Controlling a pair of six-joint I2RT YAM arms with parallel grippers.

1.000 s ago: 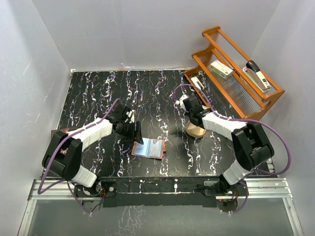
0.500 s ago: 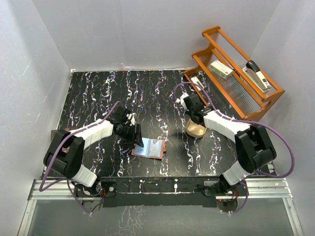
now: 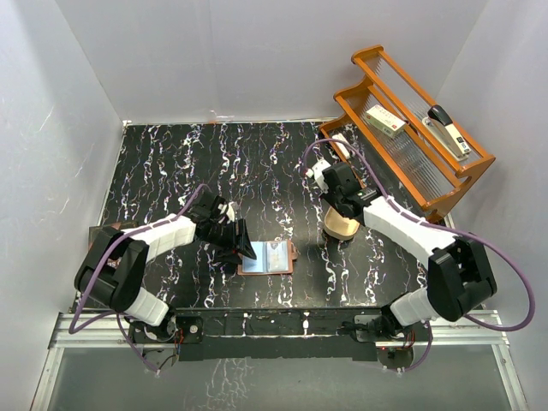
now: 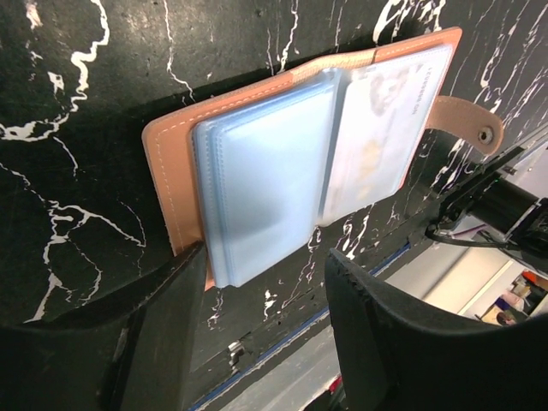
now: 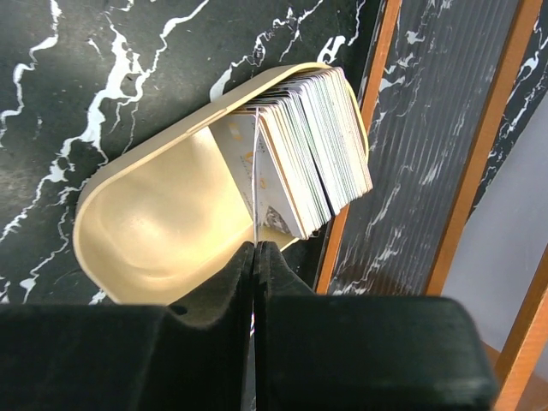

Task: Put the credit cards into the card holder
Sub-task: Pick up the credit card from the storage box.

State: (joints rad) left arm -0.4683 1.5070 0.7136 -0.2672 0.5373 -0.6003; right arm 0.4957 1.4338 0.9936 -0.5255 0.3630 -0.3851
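The card holder [image 3: 272, 257] lies open on the black marbled table, a brown leather wallet [image 4: 167, 180] with clear pockets. A pale printed card [image 4: 381, 111] shows through its right pocket. My left gripper [image 3: 242, 242] [image 4: 265, 265] is open and straddles the near left corner of the pockets, its left finger over the leather edge. A stack of credit cards [image 5: 318, 141] stands in a tan oval dish [image 5: 145, 231] [image 3: 342, 228]. My right gripper [image 5: 255, 250] [image 3: 336, 205] is shut on one thin card [image 5: 255, 171], seen edge-on, at the front of that stack.
An orange wooden rack [image 3: 411, 128] at the back right holds a stapler [image 3: 449, 128] and a small box [image 3: 385, 120]. Its frame [image 5: 377, 103] runs just beside the dish. White walls enclose the table. The table's front edge [image 4: 282, 368] lies just below the wallet.
My right gripper has closed on one card in the dish. The left gripper slid a little right and nearer, and the wallet shifted slightly right with it.
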